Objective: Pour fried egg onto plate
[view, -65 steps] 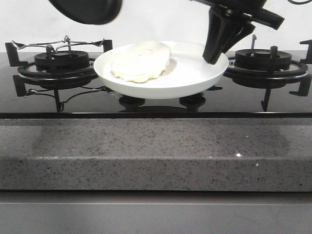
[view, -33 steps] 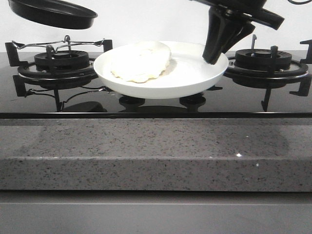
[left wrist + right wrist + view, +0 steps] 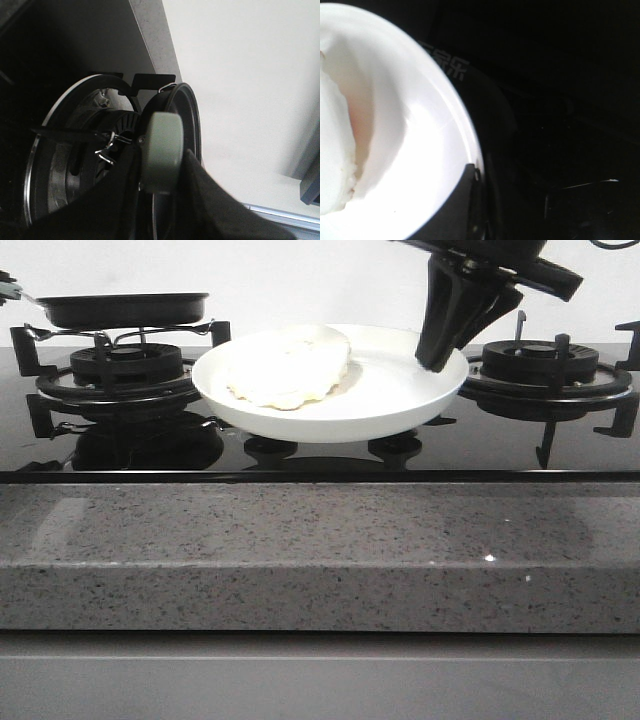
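At the plate's (image 3: pixel 380 390) right rim, the right claw (image 3: pixel 437 358) comes down steeply from above, its dark fingers pinched on the edge; the plate sits raised above the black hob (image 3: pixel 320 455), between the two burners. The fried egg (image 3: pixel 288 368) lies pale side up on the plate's left half. The right wrist view adds a close look: one dark finger (image 3: pixel 457 210) pressed against the white rim, and the egg's cream edge with a faint orange tint beside it. The left claw (image 3: pixel 160 165) hardly shows in the front view, only at the far left edge; its wrist view shows it closed on the pale green handle (image 3: pixel 161 150) of the black pan (image 3: pixel 122 309). The pan is level, right over the left burner (image 3: pixel 125 370). A speckled grey worktop (image 3: pixel 320 560) runs in front.
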`<state>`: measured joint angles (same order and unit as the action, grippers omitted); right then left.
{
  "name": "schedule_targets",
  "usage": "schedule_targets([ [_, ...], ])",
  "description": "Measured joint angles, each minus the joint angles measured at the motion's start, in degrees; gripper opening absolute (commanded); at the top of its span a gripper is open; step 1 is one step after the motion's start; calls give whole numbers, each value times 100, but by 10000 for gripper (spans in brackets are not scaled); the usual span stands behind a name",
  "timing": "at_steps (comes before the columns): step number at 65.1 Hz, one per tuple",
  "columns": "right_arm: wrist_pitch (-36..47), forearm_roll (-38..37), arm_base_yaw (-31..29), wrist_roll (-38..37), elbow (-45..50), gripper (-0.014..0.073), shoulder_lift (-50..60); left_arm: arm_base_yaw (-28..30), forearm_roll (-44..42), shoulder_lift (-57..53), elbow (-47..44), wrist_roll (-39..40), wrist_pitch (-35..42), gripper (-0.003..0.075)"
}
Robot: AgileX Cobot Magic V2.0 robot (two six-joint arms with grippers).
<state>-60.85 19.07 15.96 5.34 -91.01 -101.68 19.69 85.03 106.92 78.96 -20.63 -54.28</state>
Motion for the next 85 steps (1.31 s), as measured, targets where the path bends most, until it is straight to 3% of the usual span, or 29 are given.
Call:
schedule_targets([
  [6,0,0,0,0,0,-69,0,0,-41,0,9,0,-25,163],
  [15,0,0,0,0,0,-69,0,0,-110,0,9,0,-92,412],
  [21,0,0,0,0,0,-69,0,0,-110,0,9,0,-120,511],
  [38,0,0,0,0,0,-69,0,93,-132,0,9,0,-181,524],
  [60,0,0,0,0,0,-69,0,813,-147,-74,9,0,-723,523],
  [85,0,0,0,0,0,-69,0,831,-271,-1288,9,-600,-755,522],
])
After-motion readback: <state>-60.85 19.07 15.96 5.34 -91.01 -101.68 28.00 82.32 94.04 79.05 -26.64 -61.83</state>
